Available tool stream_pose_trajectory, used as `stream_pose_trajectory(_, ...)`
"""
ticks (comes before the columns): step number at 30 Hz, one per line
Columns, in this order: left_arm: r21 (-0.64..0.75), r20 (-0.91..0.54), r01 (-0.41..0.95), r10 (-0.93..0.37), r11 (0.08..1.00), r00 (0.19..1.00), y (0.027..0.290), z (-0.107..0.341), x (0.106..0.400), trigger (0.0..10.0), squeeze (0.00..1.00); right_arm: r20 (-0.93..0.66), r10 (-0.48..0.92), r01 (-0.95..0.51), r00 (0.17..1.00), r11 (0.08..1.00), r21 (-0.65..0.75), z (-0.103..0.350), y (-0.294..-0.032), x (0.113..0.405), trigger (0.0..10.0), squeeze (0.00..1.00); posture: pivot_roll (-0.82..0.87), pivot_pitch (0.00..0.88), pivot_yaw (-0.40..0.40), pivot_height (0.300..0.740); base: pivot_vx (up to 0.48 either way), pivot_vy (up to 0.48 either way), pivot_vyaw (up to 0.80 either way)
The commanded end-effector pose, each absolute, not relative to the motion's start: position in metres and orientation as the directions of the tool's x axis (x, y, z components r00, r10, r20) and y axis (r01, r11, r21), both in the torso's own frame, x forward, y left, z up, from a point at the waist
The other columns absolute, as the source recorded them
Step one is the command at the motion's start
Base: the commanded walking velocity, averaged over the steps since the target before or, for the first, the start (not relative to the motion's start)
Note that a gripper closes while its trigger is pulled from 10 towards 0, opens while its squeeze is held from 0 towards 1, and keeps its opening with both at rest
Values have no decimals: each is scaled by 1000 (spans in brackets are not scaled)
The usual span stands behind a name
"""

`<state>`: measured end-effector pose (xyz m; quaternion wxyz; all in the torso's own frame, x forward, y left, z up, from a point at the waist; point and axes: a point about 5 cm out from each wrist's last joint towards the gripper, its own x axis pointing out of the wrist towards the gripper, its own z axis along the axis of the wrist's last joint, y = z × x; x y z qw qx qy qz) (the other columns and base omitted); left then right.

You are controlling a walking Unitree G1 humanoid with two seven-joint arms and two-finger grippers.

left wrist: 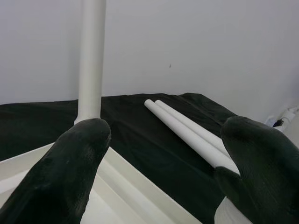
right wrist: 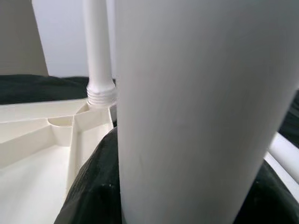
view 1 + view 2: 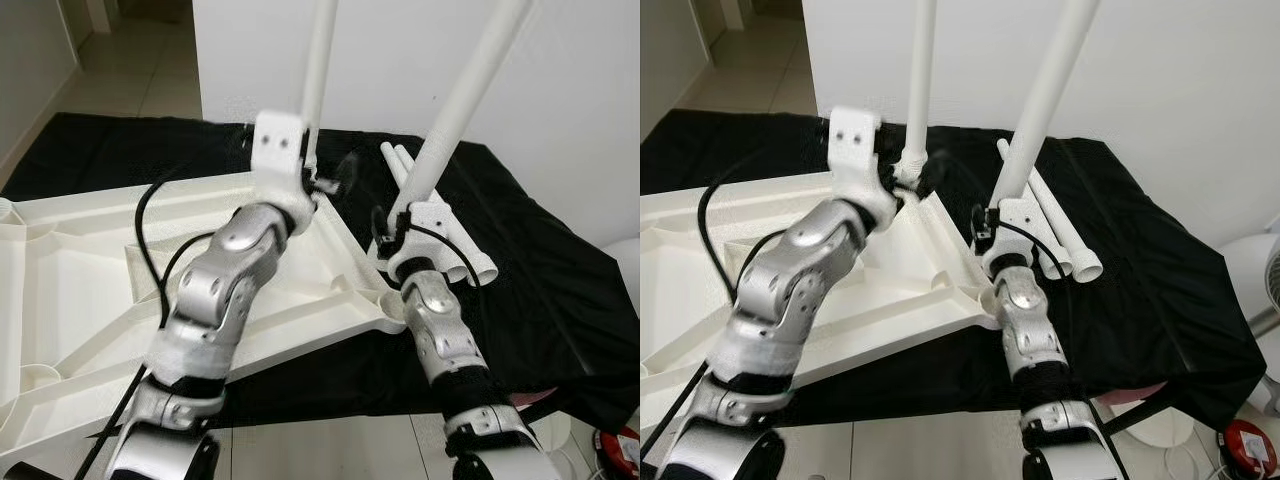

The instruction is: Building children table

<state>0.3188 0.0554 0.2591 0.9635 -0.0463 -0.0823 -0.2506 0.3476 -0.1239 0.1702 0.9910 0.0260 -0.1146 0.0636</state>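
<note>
The white plastic table top point(image 3: 90, 290) of the children's table lies upside down on a black cloth point(image 3: 540, 270), ribbed underside up, so its corner sockets face the ceiling and can take the legs.

One leg point(image 3: 320, 70) already stands upright in the far corner socket; in the right wrist view its threaded collar point(image 2: 100, 95) sits right at the socket mouth, though I can't tell whether it is screwed fully home.

The left end effector point(image 1: 163, 154) is right next to that standing leg, near its base. Its two black fingers point(image 1: 70, 172) are spread wide with nothing between them, and the leg stands just beyond one finger, so it is not being gripped. It looks placed there either to steady the leg or to give it a turn.

The right end effector point(image 3: 395, 225) is closed around a second leg point(image 3: 465, 95), holding it low down and tilted, its lower end near the table top's near right corner point(image 3: 385, 305). Gripping it low gives control of the end that must enter a socket, and I'd judge that corner to be the target.

Two spare legs point(image 3: 440, 215) lie side by side on the cloth just beyond the right arm, within easy reach for the remaining corners.
</note>
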Motion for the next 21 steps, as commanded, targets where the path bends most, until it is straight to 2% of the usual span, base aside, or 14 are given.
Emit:
stream_pose_trajectory(1, 13, 213, 649, -637, 760, 741, 42, 262, 308, 10000, 0, 245, 135, -146, 960, 989, 28, 174, -126, 346, 10000, 0, 13, 0, -91, 740, 0, 0, 0)
stream_pose_trajectory(16, 41, 191, 589, -585, 807, 788, 55, 235, 303, 10000, 0, 244, 190, -200, 951, 980, 13, 171, -130, 324, 10000, 0, 10, 0, -78, 740, 0, 0, 0)
stream_pose_trajectory(21, 113, 148, 575, -586, 810, 797, 61, 220, 302, 10000, 0, 226, 218, -221, 949, 975, -10, 166, -127, 318, 10000, 0, 1, 0, -61, 740, 0, 0, 0)
